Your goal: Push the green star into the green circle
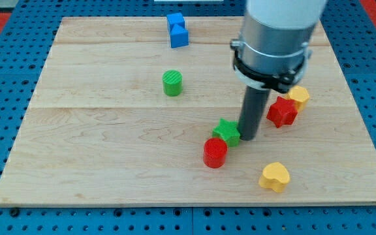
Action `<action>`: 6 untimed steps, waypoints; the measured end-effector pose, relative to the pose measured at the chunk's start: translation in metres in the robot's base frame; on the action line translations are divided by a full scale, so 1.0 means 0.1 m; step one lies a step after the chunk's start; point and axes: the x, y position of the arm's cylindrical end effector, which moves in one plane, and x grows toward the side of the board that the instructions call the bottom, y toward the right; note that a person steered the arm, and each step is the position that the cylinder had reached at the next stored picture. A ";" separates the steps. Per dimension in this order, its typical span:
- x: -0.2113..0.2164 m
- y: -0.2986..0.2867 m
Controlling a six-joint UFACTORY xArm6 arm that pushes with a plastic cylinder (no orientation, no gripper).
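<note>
Green star [227, 132], my tip [248, 138] touching

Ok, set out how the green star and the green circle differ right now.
Shape: the green star has points, the green circle is a round cylinder. Neighbours: the green star touches the red cylinder at its lower left, while the green circle stands alone. Contact: my tip sits right against the green star's right side, far from the green circle. Both are green and rest on the board.
</note>
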 end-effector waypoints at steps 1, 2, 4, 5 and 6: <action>-0.01 0.07; 0.31 0.17; -0.44 -0.70; -0.53 -0.75; -0.50 -0.23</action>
